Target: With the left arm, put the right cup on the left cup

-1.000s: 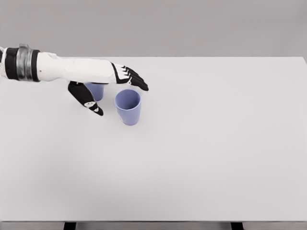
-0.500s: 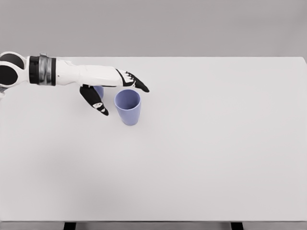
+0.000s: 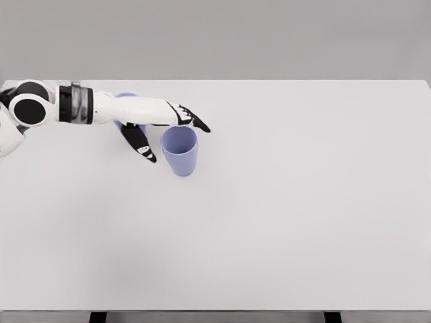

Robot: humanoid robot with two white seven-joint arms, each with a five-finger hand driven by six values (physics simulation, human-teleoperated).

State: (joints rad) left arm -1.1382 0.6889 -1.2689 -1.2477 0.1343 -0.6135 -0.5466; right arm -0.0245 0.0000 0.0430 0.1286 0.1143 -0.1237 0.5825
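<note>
Two lavender-blue cups stand on the white table (image 3: 283,202). The right cup (image 3: 180,151) is upright with its mouth facing up. The left cup (image 3: 129,124) sits farther back and is mostly hidden behind my left forearm; only slivers show above and below it. My left hand (image 3: 172,134) comes in from the left, its fingers (image 3: 195,122) stretched over the right cup's far rim and the thumb (image 3: 141,147) hanging down to the cup's left. The hand is open and holds nothing; I cannot tell whether it touches the cup. The right arm is out of view.
The table's far edge runs just behind the left arm. Two dark table legs (image 3: 98,317) show below the front edge.
The left arm has slid to the right, bringing the elbow joint into view. The thumb has moved closer to the right cup. Both cups stay where they were.
</note>
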